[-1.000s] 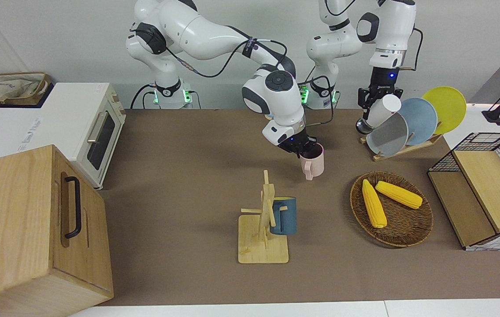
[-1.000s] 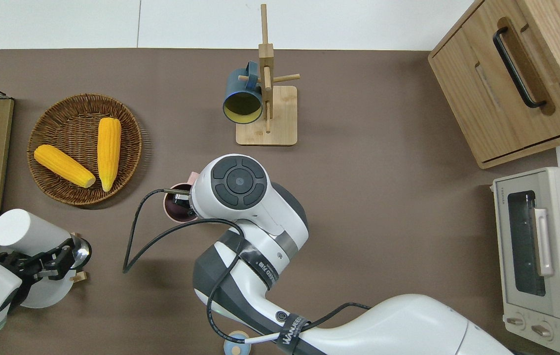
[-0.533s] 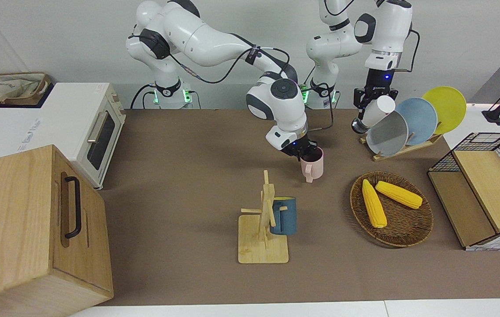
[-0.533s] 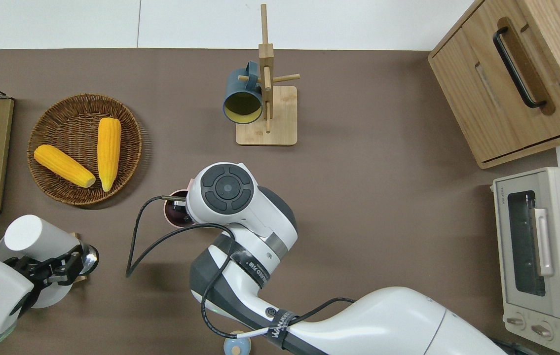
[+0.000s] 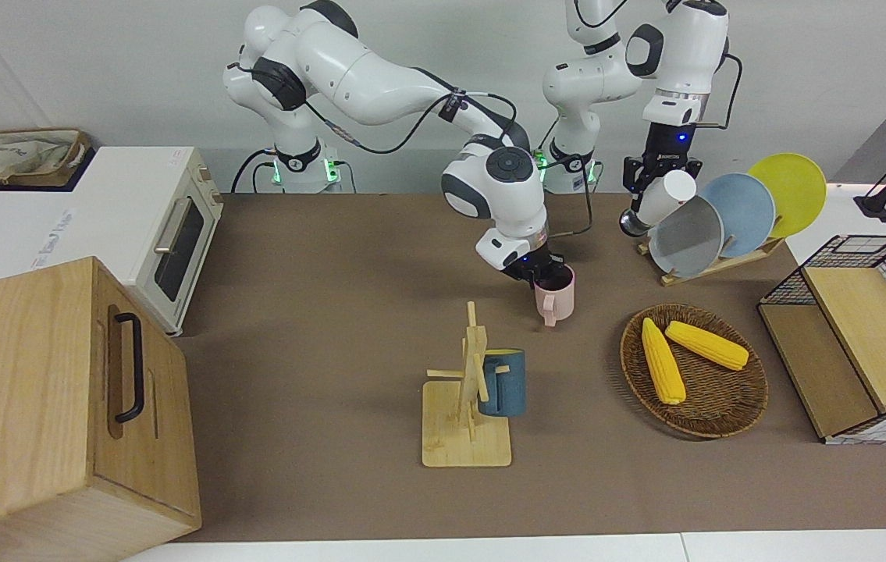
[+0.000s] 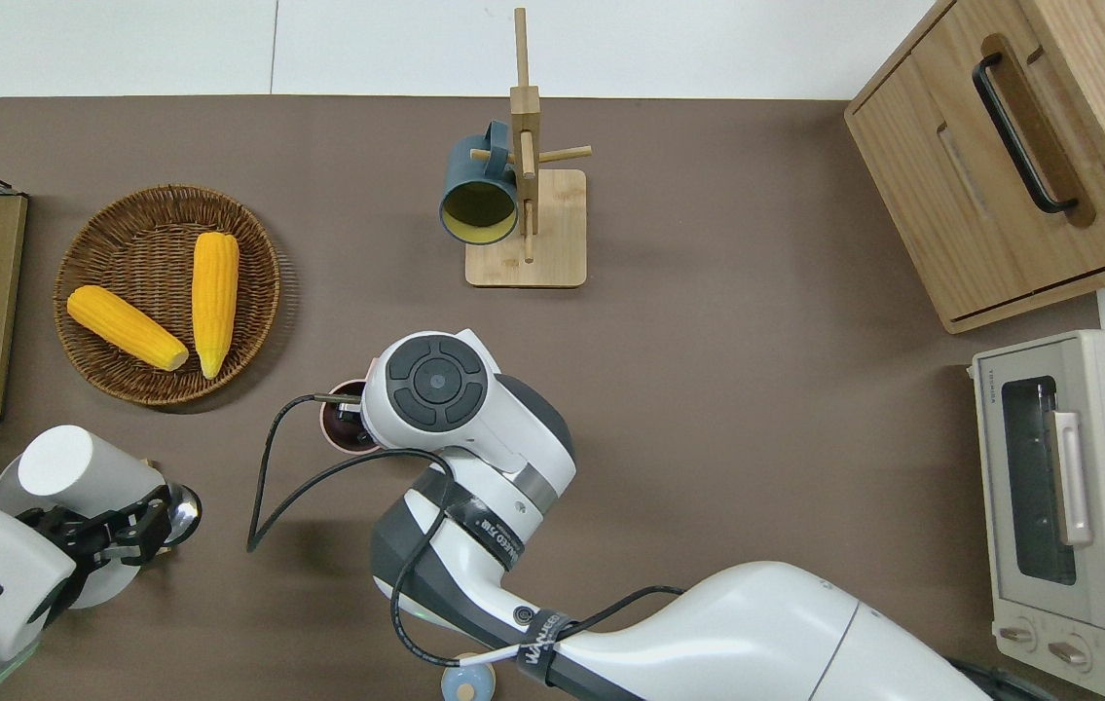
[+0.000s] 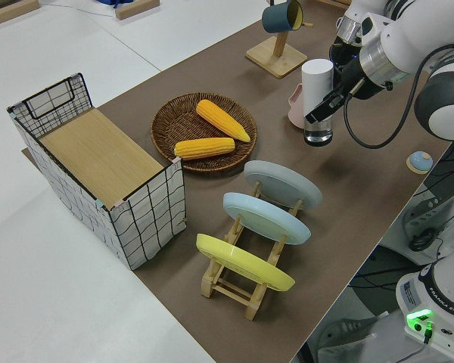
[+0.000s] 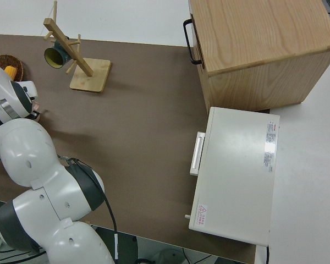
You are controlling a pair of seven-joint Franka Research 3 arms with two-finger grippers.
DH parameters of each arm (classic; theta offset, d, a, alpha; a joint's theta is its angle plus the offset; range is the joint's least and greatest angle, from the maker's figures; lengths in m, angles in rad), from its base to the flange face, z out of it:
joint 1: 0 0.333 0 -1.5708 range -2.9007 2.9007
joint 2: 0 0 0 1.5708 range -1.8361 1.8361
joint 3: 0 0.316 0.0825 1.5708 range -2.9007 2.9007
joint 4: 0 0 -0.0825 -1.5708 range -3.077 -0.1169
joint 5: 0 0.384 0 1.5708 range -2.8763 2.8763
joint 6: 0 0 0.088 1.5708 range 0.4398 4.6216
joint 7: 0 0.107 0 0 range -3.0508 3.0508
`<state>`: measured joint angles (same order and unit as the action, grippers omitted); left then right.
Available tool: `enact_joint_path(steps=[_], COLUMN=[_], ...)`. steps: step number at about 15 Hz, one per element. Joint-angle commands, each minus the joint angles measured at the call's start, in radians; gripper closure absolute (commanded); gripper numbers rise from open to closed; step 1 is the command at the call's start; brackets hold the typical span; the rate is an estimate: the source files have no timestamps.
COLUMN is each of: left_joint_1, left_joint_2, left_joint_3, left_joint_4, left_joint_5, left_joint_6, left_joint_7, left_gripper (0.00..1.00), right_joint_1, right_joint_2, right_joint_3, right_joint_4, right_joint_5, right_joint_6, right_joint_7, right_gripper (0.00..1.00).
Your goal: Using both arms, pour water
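A: State the condition of each pincer, working across the front view.

B: The right pincer [image 5: 542, 272] is closed on the rim of the pink mug [image 5: 555, 295], one finger inside it. The mug sits at mid-bench, or just above the surface; which cannot be told. The left pincer [image 5: 652, 186] is clamped around the white bottle [image 5: 665, 198], which it carries tilted over the rack of plates [image 5: 724, 215] near the robots.

A: Failure modes?

B: Judgement only. The rim grip is narrow, so the mug may rotate or slip when lifted. The bottle hangs close to the grey plate [image 5: 686, 236]; a careless swing could strike it. Tilting the bottle before its mouth is over the mug would wet the bench [image 5: 318, 257].

A: Legible markings?

B: The cable strap on the right arm [image 6: 539, 652] carries lettering; it is not reliably readable. The white oven [image 6: 1078, 506] has a red warning label, text too small.
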<state>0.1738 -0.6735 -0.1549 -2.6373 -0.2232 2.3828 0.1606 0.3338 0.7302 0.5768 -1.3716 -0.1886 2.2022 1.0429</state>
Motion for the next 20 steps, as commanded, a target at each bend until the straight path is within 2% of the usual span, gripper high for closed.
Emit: enact_joint_path(steps=[1, 2, 3, 4, 5, 9, 10, 12, 15, 20], left_joint_1=[-0.020, -0.020, -0.020, -0.020, -0.020, -0.042, -0.054, -0.068, -0.092, -0.125], left_joint_2=[-0.041, -0.040, -0.041, -0.040, -0.040, -0.031, -0.029, -0.024, -0.021, -0.005], left_joint_3=[0.009, 0.009, 0.009, 0.009, 0.009, 0.008, 0.008, 0.000, -0.014, -0.035], left_joint_4=[-0.009, -0.009, -0.009, -0.007, -0.007, -0.007, -0.007, -0.007, -0.007, -0.007], left_joint_5=[0.005, 0.005, 0.005, 0.005, 0.005, 0.005, 0.005, 0.005, 0.005, 0.005], left_joint_6=[-0.002, -0.002, -0.002, -0.002, -0.002, -0.001, 0.000, 0.000, 0.000, 0.000], left_joint_7=[-0.018, -0.018, -0.018, -0.018, -0.018, -0.038, -0.042, -0.049, -0.072, -0.107], left_gripper=[1.00, 1.00, 1.00, 1.00, 1.00, 1.00, 1.00, 1.00, 1.00, 1.00], right_joint_1=[0.002, 0.002, 0.002, 0.002, 0.002, 0.002, 0.002, 0.001, -0.001, -0.048], right_joint_2=[0.020, 0.020, 0.020, 0.020, 0.020, 0.018, 0.018, 0.014, 0.008, -0.035], right_joint_3=[0.009, 0.008, 0.006, 0.006, 0.006, 0.005, 0.006, 0.006, 0.006, 0.002], right_joint_4=[0.025, 0.025, 0.025, 0.025, 0.025, 0.028, 0.038, 0.081, 0.158, 0.161], right_joint_5=[-0.032, -0.032, -0.034, -0.034, -0.034, -0.032, -0.035, -0.061, -0.080, -0.158], right_joint_6=[0.008, 0.010, 0.010, 0.010, 0.010, 0.007, -0.005, -0.051, -0.171, -0.311], right_joint_7=[0.032, 0.032, 0.032, 0.032, 0.032, 0.031, 0.031, 0.025, -0.009, -0.294], right_gripper=[0.582, 0.508, 0.353, 0.095, 0.016, 0.015, 0.013, 0.013, 0.013, 0.013])
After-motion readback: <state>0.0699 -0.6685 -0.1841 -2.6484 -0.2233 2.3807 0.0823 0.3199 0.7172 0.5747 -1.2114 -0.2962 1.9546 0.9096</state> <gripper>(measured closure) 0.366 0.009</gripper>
